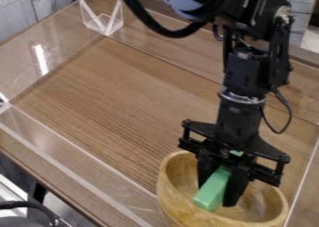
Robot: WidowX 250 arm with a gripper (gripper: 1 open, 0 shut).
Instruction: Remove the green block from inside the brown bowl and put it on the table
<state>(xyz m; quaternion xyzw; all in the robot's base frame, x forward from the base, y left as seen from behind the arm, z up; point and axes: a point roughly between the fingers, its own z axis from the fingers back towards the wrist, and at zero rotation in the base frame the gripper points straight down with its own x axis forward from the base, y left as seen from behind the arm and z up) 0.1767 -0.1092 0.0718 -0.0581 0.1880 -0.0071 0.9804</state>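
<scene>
The green block [215,189] hangs tilted just above the inside of the brown bowl [178,190], pinched at its upper end between the black fingers of my gripper [232,171]. The gripper points steeply down over the bowl and is shut on the block. The bowl sits at the near right corner of the wood-grain table [125,91]. The block's lower end is still within the bowl's rim.
Low clear acrylic walls [56,147] border the table on the left and near sides. A small clear stand [103,18] sits at the far left. The black arm [249,53] rises from the bowl toward the upper right.
</scene>
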